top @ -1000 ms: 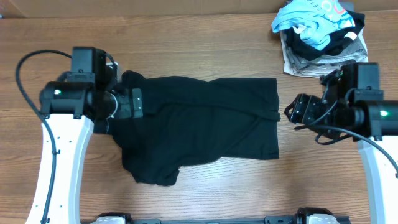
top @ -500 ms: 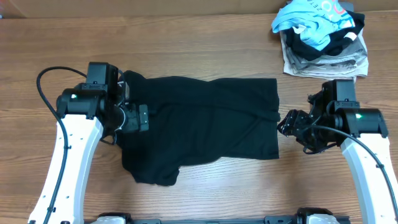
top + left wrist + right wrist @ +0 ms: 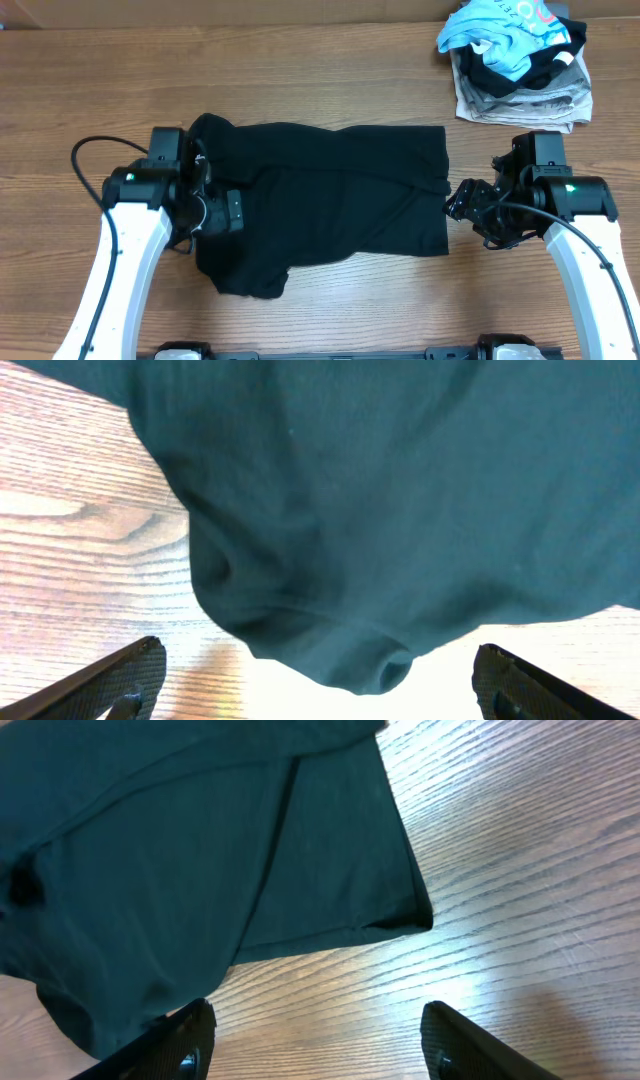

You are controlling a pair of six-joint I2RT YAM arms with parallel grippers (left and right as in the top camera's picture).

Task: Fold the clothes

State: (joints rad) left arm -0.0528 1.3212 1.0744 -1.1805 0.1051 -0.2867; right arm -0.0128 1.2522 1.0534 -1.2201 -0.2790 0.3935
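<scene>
The black garment lies spread flat across the middle of the wooden table, with one lobe hanging toward the front left. No logo or lettering shows. My left gripper is open and empty above the garment's left part. In the left wrist view the garment fills the top, and a rounded fold lies between the open fingers. My right gripper is open and empty just off the garment's right edge. In the right wrist view the fingers are over bare wood, near the garment's corner.
A pile of other clothes sits at the back right: a light blue shirt on top of grey-white folded fabric. A black cable loops beside the left arm. The table's front edge runs along the bottom.
The left arm has moved toward the front and slightly right, further over the garment's left part. The right arm has lowered beside the garment's right edge. The garment has not moved.
</scene>
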